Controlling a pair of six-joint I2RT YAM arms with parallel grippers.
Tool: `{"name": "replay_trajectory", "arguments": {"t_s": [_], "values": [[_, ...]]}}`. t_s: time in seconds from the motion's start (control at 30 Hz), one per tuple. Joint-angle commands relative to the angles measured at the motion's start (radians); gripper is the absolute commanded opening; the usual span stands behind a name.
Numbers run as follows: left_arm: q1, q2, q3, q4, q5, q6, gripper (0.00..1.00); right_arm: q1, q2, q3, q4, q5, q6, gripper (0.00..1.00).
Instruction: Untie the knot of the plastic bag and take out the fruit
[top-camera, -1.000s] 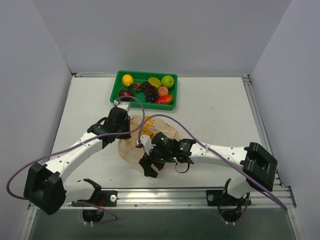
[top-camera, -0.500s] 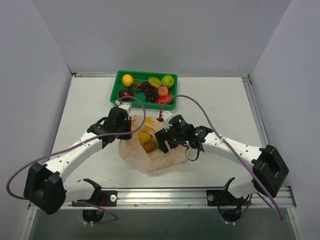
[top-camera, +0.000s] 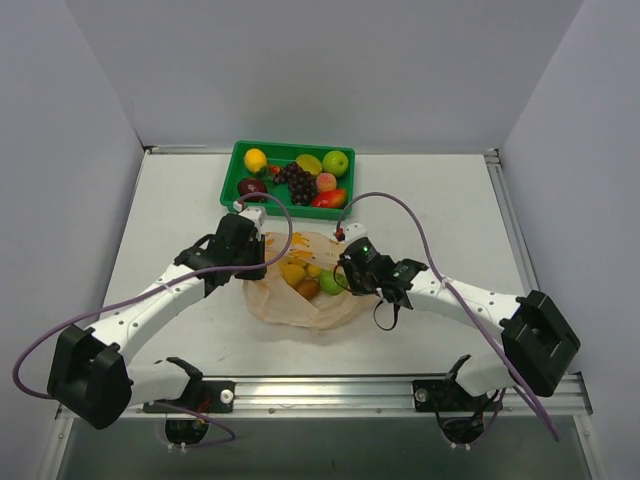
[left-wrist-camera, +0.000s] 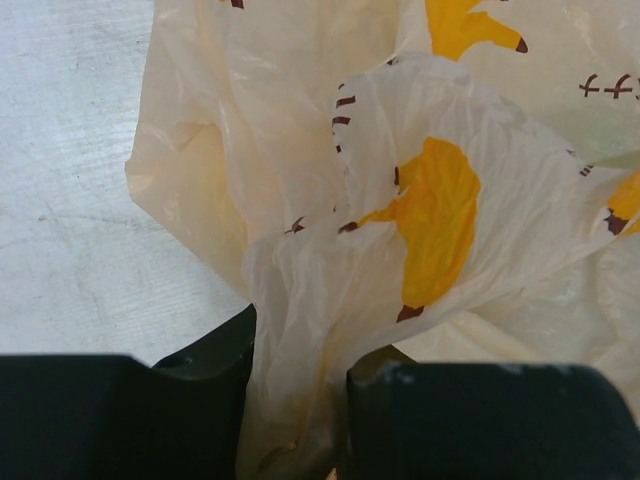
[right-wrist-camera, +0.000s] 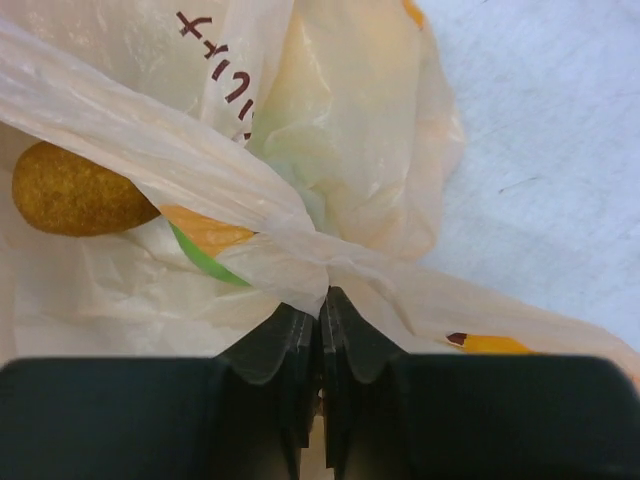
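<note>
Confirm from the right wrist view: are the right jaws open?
No, the right gripper has its jaws pressed together, pinching a bunched strip of the plastic bag.

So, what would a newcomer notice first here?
The plastic bag at mid-table, its mouth stretched between the left claw and the right claw, both pinching its film. The fruit shows inside it, yellow, orange-brown and green. At the far edge a green tray holds other fruit.
</note>
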Motion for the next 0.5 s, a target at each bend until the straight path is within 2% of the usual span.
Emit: {"name": "replay_trajectory", "arguments": {"t_s": [0.0, 0.17, 0.27, 0.37, 0.47], "values": [[0.005, -0.003, 0.026, 0.013, 0.016, 0.018, 0.28, -0.012, -0.063, 0.001, 0.036, 0.090, 0.029, 0.03], [0.007, 0.004, 0.028, 0.012, 0.030, 0.019, 0.28, -0.050, -0.095, -0.042, 0.142, 0.139, 0.137, 0.00], [0.005, 0.014, 0.026, 0.012, 0.047, 0.024, 0.28, -0.096, -0.065, -0.064, 0.170, 0.181, 0.232, 0.00], [0.005, 0.023, 0.031, 0.010, 0.061, 0.024, 0.27, -0.142, -0.016, -0.087, 0.205, 0.158, 0.315, 0.00], [0.005, 0.024, 0.031, 0.012, 0.061, 0.024, 0.27, -0.158, 0.027, -0.072, 0.185, 0.164, 0.341, 0.11]]}}
